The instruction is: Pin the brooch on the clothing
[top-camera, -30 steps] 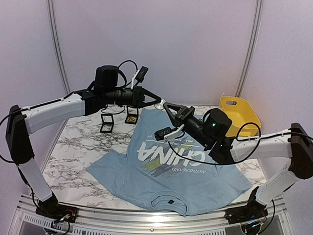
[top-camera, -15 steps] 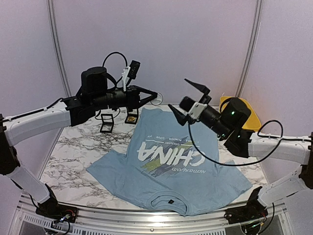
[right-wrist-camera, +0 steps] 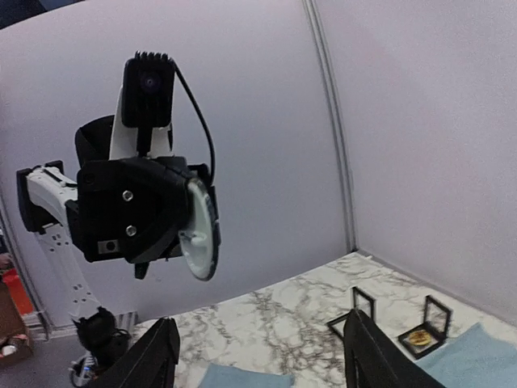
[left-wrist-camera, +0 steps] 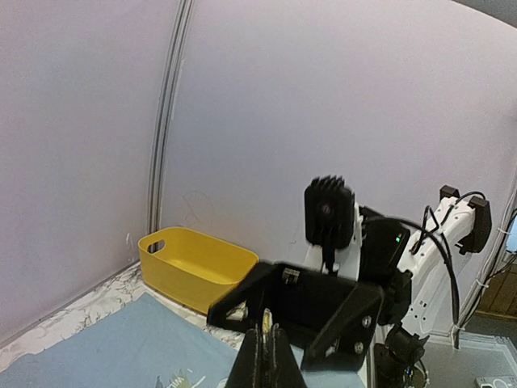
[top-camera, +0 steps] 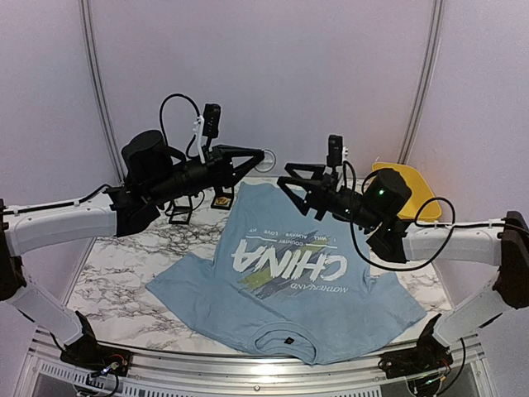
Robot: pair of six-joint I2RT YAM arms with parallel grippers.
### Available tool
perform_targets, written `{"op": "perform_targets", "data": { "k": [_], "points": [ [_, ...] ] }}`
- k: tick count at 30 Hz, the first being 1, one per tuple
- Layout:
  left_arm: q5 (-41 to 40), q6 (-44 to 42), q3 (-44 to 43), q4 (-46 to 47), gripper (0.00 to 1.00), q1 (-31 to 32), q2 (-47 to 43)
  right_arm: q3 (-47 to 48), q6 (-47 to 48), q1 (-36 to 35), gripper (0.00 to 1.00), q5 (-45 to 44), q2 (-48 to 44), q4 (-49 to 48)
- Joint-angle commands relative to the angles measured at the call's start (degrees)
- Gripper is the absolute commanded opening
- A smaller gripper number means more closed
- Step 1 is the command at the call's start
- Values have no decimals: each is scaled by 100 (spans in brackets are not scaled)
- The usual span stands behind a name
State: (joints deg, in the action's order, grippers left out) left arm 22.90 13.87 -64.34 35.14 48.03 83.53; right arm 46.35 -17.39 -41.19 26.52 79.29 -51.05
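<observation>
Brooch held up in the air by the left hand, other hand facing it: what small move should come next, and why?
Probably the right hand should ease closer to the brooch. The left hand is shut on its edge, raised off the T-shirt, and the right hand's jaws stand open, facing it across a gap.

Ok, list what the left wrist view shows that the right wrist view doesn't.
Only the left wrist view: the yellow bin and the right arm. Only the right wrist view: the round white face of the brooch, held in the shut left gripper, and two small black frames. Both: the blue T-shirt and the marble table.
</observation>
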Motion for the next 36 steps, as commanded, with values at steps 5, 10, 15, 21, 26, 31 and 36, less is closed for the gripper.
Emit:
{"op": "perform_targets", "data": {
  "k": [5, 10, 15, 21, 26, 31, 36],
  "points": [
    [-12, 293, -5, 718, 0, 66, 70, 305, -1224, -406, 39, 336, 566, -1368],
    [43, 327, 9, 731, 0, 81, 69, 562, -1302, -402, 39, 518, 747, -1341],
    [89, 379, -1, 732, 0, 85, 87, 835, -1136, -405, 29, 626, 832, -1134],
    [155, 415, -35, 732, 0, 93, 112, 902, -1066, -401, 13, 648, 830, -946],
    [177, 429, -25, 732, 0, 92, 125, 898, -1021, -389, 0, 652, 779, -889],
    [398, 367, 5, 721, 5, 89, 100, 798, -1322, -15, 0, 789, 618, -980],
    [346, -993, 115, -378, 70, 57, -702, 1185, 89, 777, 0, 1700, -26, 1405]
  ]
}}
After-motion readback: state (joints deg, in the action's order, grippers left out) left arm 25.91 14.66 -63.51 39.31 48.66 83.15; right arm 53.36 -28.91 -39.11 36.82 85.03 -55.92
